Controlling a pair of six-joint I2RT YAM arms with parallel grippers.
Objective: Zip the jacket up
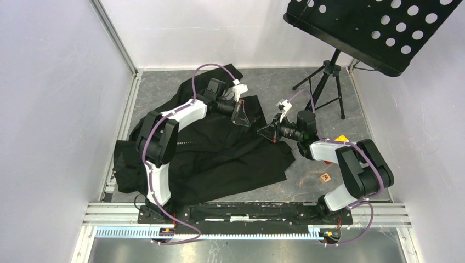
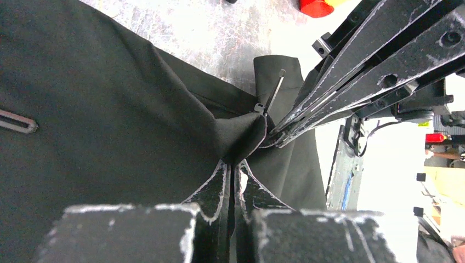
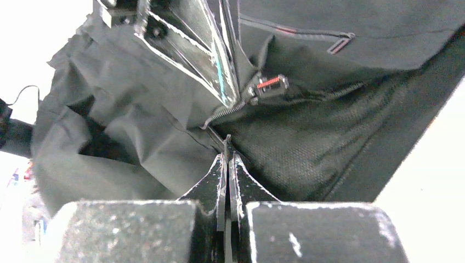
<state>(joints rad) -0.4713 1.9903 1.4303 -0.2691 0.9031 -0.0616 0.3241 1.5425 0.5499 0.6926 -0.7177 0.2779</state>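
Note:
The black jacket (image 1: 219, 159) lies crumpled on the left and middle of the table. My left gripper (image 1: 243, 118) is shut on a fold of its front edge, and the left wrist view shows that gripper (image 2: 234, 163) with the fabric (image 2: 109, 109) pinched between its tips. My right gripper (image 1: 268, 131) is shut on the zipper edge just beside it, and the right wrist view shows it (image 3: 226, 156) clamping the zipper tape. The zipper slider (image 3: 268, 85), with a red mark, sits just beyond, next to the left fingers (image 3: 208, 55). A metal zipper pull (image 2: 274, 90) shows beside the right fingers (image 2: 351, 71).
A black perforated music stand (image 1: 378, 27) on a tripod (image 1: 323, 82) stands at the back right. A small wooden block (image 1: 327, 177) and an orange piece (image 1: 341, 138) lie by the right arm. White walls close in the left, the back and the right.

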